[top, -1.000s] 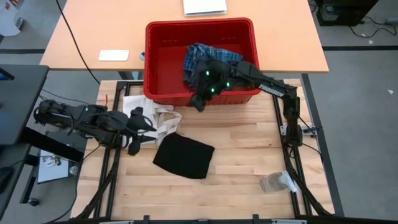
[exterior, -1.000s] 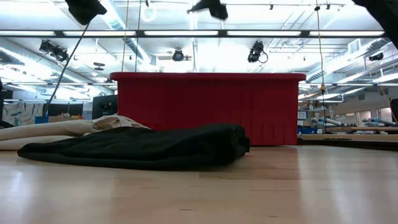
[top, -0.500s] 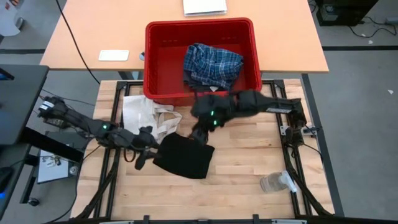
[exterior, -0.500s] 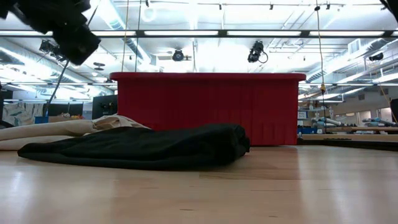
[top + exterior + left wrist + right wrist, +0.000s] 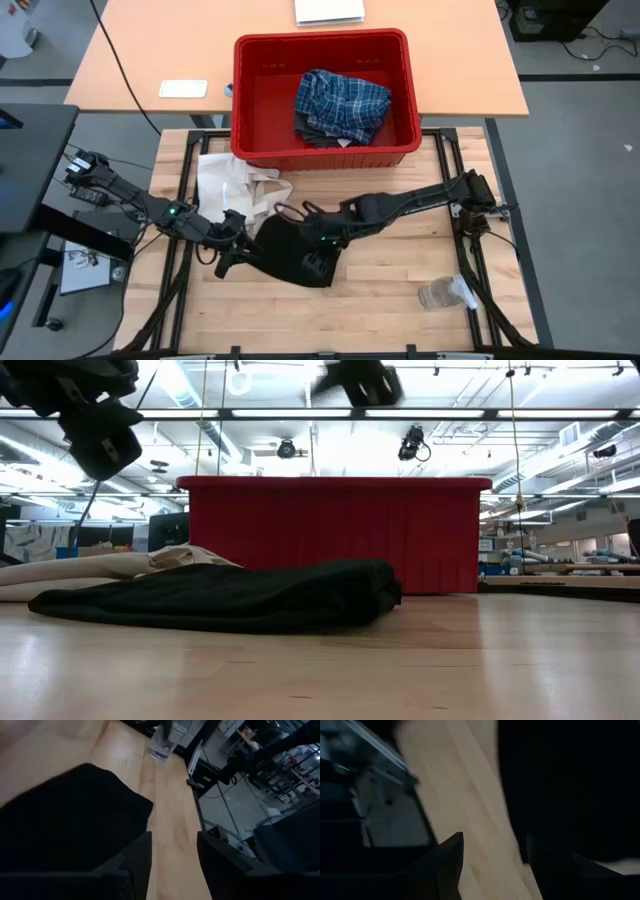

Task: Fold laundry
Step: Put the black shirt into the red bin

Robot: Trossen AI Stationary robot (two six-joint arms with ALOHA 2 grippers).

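A wooden surface [image 5: 390,270] carries a black garment [image 5: 295,250]; a plaid shirt [image 5: 340,100] lies in a red bin [image 5: 250,100]. Both grippers, left [image 5: 228,253] and right [image 5: 318,245], are poised at opposite garment edges, jaws parted and empty. Opposite edges are best gripped evenly.

The open left tool [image 5: 174,865] hovers beside the black garment [image 5: 65,820], seemingly untouched.

Grey floor [image 5: 570,150]; ceiling strip lights [image 5: 300,413].
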